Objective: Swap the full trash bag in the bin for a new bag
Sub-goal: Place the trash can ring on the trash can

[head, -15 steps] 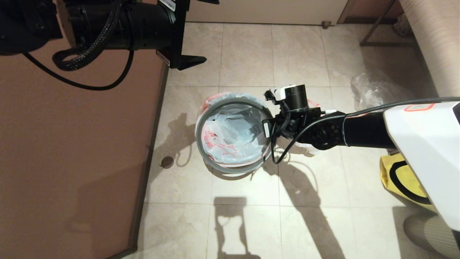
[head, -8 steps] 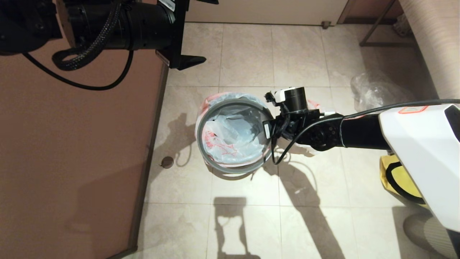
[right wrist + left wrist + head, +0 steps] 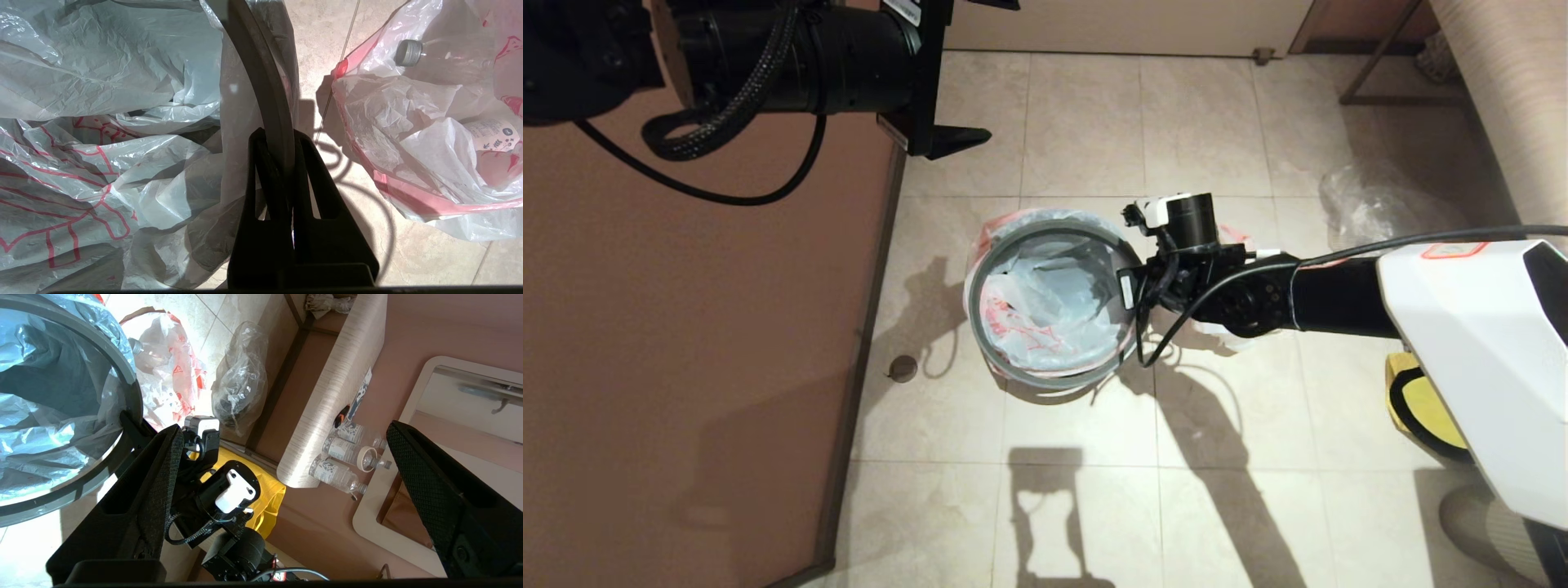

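The grey ring [image 3: 1016,371] lies over the mouth of the bin, and my right gripper [image 3: 1132,291] is shut on the ring's right side. In the right wrist view both fingers [image 3: 310,171] pinch the grey ring [image 3: 261,81]. The new bag [image 3: 1045,314] lines the bin, its red print showing inside [image 3: 102,163], and the bin's black shows only dimly through it [image 3: 49,384]. The full trash bag [image 3: 429,134] sits on the floor just right of the bin, mostly behind my right arm [image 3: 1232,237]. My left gripper [image 3: 972,73] hangs open high at the far left [image 3: 284,428], holding nothing.
A clear bag with dark contents [image 3: 1372,204] lies at the far right by a striped cabinet [image 3: 1503,98]. A yellow bag [image 3: 1421,404] is under my right arm. A brown wall panel [image 3: 686,367] runs along the left. Bare tiles lie nearer me [image 3: 1078,506].
My right gripper and the grey ring it holds have shifted slightly away from me over the bin. The left arm has not moved.
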{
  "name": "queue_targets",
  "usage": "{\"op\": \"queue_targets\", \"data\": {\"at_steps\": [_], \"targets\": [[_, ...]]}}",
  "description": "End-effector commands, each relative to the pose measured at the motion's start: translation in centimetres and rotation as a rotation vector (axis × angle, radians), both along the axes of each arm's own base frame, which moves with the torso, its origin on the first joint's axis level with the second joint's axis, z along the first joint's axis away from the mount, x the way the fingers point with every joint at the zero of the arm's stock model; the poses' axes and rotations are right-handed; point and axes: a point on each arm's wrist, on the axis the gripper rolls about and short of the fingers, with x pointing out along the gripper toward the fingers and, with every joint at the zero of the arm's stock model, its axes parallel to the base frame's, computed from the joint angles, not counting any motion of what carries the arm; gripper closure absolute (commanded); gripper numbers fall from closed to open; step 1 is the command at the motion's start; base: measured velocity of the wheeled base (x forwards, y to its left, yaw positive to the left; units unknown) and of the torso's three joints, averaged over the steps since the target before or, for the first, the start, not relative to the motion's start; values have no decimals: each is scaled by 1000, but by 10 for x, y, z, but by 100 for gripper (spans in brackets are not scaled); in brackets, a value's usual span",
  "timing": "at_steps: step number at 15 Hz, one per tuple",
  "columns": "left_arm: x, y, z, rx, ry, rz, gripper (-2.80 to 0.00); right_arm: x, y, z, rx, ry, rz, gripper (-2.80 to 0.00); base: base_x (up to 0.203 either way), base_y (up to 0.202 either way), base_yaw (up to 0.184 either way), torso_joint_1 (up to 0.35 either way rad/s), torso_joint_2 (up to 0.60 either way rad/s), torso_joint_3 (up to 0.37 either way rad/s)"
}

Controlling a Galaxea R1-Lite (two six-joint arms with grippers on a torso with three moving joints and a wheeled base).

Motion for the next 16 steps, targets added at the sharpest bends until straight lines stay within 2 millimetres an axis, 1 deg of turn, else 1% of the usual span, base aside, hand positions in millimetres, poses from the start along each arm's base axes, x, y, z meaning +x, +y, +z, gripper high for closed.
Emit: {"op": "queue_targets", "data": {"at_steps": [1,3,6,9,11,16], "targets": [[-1,0,1,-7,3,-1,-280,1,1,-1,-3,3,0,0,0,0,0,0,0,0],[-2,1,1,-7,0,-1,-280,-2,0,1,-6,12,1,0,0,0,0,0,0,0],[-2,1,2,-9,-1,-1,-280,-9,1,14,1,-1,8,0,0,0,0,0,0,0],[-3,2,3,-9,-1,1,-280,-15,3,22,6,-10,18,0,0,0,0,0,0,0],[-4,3,4,-11,-5,2,-280,-14,4,21,11,-17,20,0,0,0,0,0,0,0],[-3,3,3,-11,-4,2,-280,-2,3,11,25,-34,17,0,0,0,0,0,0,0]]}}
